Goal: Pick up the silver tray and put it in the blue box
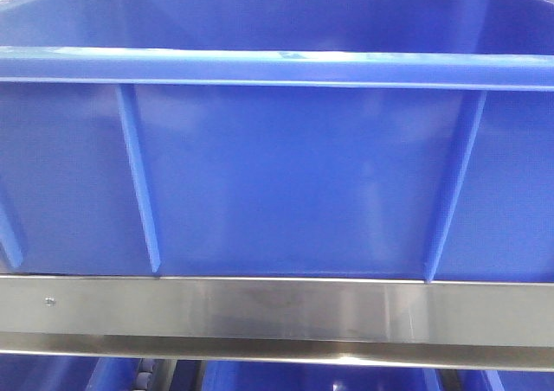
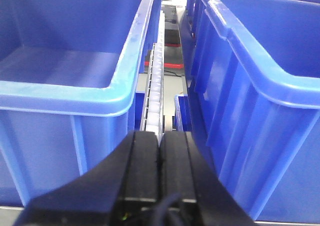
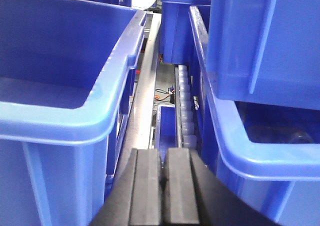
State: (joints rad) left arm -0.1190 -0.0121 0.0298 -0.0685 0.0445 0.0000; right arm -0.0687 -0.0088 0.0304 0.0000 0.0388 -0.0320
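A blue box [image 1: 277, 175] with a thick rim and vertical ribs fills the front view, standing on a steel rail [image 1: 277, 311]. The silver tray is out of view in every frame. My left gripper [image 2: 160, 136] is shut and empty, low between two blue crates, one at the left [image 2: 75, 91] and one at the right [image 2: 260, 86]. My right gripper [image 3: 163, 153] is shut and empty, low between a blue crate at the left [image 3: 65, 111] and stacked blue crates at the right [image 3: 260, 151].
A white roller track [image 2: 155, 86] runs away from me between the crates in the left wrist view. A roller track [image 3: 184, 106] and a steel rail [image 3: 145, 101] run between the crates in the right wrist view. More blue crates stand behind.
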